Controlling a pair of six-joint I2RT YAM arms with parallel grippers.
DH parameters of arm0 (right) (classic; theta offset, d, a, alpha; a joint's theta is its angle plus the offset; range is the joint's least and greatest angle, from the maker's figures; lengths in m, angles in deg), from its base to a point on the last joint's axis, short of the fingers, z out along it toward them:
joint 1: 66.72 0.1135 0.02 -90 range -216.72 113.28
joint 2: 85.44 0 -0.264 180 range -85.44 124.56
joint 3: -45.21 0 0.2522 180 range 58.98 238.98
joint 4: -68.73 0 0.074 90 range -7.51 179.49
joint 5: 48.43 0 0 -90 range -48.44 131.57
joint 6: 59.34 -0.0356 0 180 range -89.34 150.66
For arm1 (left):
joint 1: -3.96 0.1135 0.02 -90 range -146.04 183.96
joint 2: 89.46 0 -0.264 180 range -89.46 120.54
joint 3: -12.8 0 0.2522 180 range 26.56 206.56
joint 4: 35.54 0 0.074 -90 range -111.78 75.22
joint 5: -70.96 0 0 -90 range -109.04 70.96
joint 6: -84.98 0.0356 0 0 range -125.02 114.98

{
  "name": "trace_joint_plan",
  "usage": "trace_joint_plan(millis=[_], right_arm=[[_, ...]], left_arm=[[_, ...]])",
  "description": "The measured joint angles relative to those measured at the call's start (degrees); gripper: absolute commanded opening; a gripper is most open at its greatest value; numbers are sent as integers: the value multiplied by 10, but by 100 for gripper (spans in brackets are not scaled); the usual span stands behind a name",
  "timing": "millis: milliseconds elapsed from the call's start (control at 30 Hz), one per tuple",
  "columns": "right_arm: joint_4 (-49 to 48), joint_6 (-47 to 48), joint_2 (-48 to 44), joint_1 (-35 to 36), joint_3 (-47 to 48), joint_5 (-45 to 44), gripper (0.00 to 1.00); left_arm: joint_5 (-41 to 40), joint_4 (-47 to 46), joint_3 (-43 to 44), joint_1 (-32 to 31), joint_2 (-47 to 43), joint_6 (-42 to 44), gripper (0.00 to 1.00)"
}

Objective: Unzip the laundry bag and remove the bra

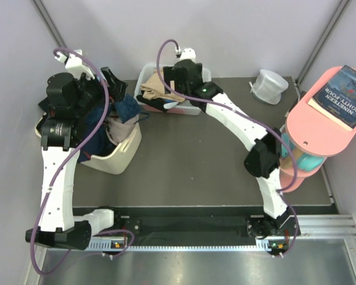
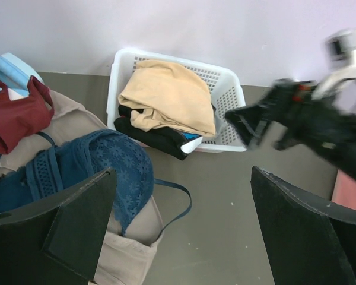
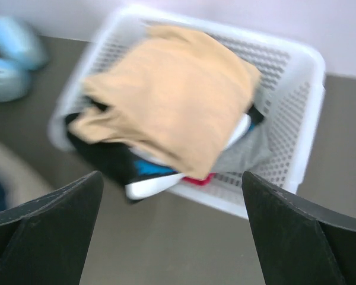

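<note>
Both end effectors are spread wide and hold nothing. On the dark grey table (image 1: 196, 160), the left gripper (image 2: 183, 178) hangs over a cream plastic tub (image 1: 127, 154) heaped with clothes. The right gripper (image 3: 172, 178) hangs over a white slotted plastic basket (image 3: 308, 89) topped by a tan folded garment (image 3: 172, 101). The small round laundry bag of translucent whitish mesh (image 1: 269, 86) stands at the far right corner, well apart from both grippers. The dark blue bra lies on the clothes in the cream tub.
</note>
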Motion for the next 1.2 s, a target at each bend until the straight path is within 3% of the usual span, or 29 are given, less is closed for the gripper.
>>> trace_joint_plan(millis=[233,633,1200], right_arm=[[-17,-73,134,-71,7,-137,100],[-95,-114,226,-227,22,-259,100],[-154,-153,281,-282,33,-399,100]], left_arm=[[-9,19,2,0,6,12,99],[-5,20,-16,0,12,11,99],[-20,21,-44,0,14,22,99]])
